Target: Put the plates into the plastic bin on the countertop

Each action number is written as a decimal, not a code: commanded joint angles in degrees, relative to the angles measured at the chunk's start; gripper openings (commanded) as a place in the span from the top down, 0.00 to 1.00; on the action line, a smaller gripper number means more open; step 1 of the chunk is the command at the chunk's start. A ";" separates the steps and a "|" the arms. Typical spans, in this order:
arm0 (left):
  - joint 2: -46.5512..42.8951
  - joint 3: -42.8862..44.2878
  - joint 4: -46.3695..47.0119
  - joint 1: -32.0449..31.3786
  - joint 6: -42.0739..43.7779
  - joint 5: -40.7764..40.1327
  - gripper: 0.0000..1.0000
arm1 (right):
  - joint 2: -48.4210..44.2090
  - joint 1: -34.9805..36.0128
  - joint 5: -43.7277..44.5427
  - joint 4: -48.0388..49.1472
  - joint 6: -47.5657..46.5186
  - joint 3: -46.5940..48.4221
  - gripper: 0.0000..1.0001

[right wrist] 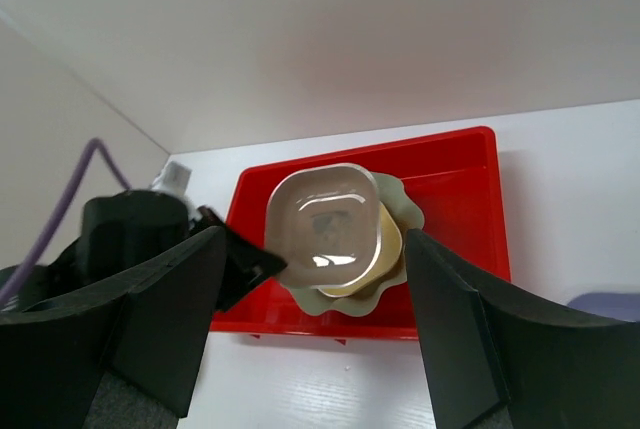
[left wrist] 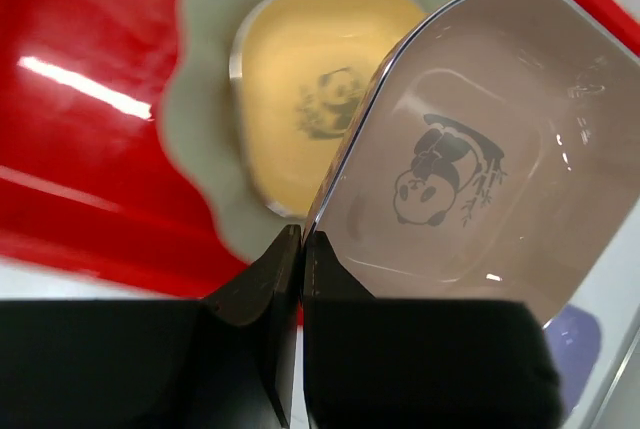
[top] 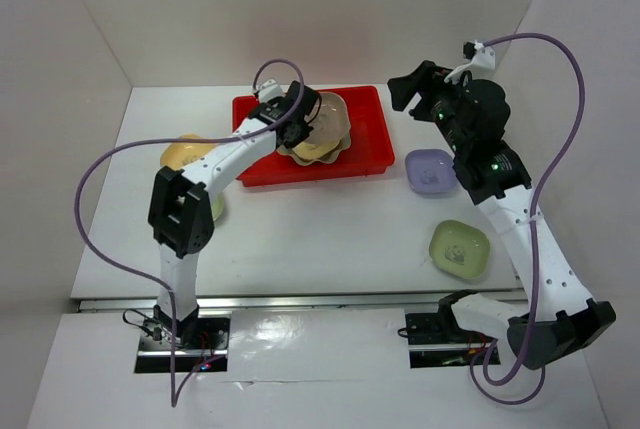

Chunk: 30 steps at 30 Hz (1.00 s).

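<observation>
Pink plate (left wrist: 450, 149) pinched by left fingers (left wrist: 272, 281) over red bin (top: 366, 135).

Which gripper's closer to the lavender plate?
Right. The right gripper sits open just beyond the lavender plate; the left gripper is farther off, over the red bin, shut on the pink plate.

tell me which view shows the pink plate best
Left wrist: the pink plate fills the right of the frame, panda print sharp, rim pinched by the left end effector. Right wrist shows it whole but small, print blurred. Top external partly hides it behind the left arm.
</observation>
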 commanded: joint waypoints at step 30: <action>11.69 7.64 -1.85 2.85 -11.67 2.73 0.63 | -3.69 -0.29 -2.98 -0.39 0.81 -4.87 0.21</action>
